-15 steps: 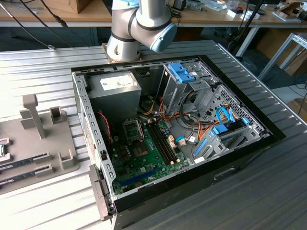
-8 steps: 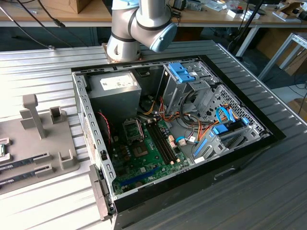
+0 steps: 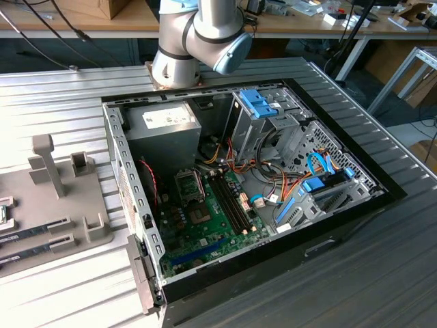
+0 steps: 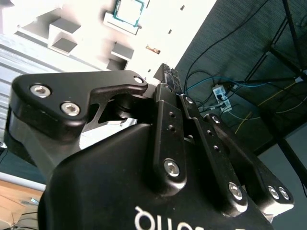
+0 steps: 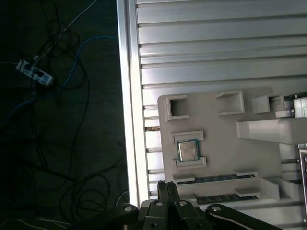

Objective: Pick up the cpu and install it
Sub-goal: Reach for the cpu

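The cpu lies flat, lid up, in a bracketed seat on the tray, untouched and not yet picked up. Two memory sticks are slotted in the tray just beside it. In the first wrist view the gripper hangs above the tray near the sticks, apart from the cpu. Its jaws are drawn together with nothing held between them. The same is shown in the second wrist view, where the gripper points toward the cpu.

In the exterior view the tray lies on the ribbed table at nine o'clock from the open case. The arm is mounted at twelve o'clock. Inside the case, the socket is seen on the motherboard, at six o'clock from the power supply.
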`<state>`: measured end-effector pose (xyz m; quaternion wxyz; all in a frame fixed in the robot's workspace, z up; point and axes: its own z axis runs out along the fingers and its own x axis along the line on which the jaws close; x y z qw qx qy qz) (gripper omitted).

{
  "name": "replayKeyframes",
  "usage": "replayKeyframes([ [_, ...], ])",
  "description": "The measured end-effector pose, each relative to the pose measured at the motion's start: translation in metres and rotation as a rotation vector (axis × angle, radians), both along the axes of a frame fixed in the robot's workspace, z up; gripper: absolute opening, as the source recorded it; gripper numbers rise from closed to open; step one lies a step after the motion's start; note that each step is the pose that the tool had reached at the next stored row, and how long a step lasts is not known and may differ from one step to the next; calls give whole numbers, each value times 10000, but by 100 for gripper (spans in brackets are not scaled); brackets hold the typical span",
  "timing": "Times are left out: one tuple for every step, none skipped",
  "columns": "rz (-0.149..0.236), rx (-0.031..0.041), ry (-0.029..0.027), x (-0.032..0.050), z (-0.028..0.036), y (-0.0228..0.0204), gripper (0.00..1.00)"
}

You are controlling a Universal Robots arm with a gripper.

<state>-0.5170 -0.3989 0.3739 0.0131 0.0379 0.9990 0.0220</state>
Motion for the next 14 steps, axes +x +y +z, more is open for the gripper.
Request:
replayKeyframes([
  [1, -1, 1, 6, -1, 0, 11],
  [0, -1, 0, 8, -2, 0, 11],
  [0, -1, 0, 11, -3, 0, 11],
  [0, -1, 1, 16, -5, 0, 11],
  [0, -1, 1, 19, -7, 0, 11],
  [0, -1, 1, 22, -8, 0, 11],
  [0, -1, 0, 24, -10, 0, 11],
  [0, -1, 0, 26, -11, 0, 11],
  [0, -1, 1, 28, -12, 0, 11],
  [0, -1, 1, 30, -14, 0, 11],
  [0, -1, 0, 31, -15, 0, 11],
  [0, -1, 0, 33, -16, 0, 11],
  [0, -1, 0, 35, -18, 0, 11],
  [0, -1, 0, 36, -19, 0, 11],
])
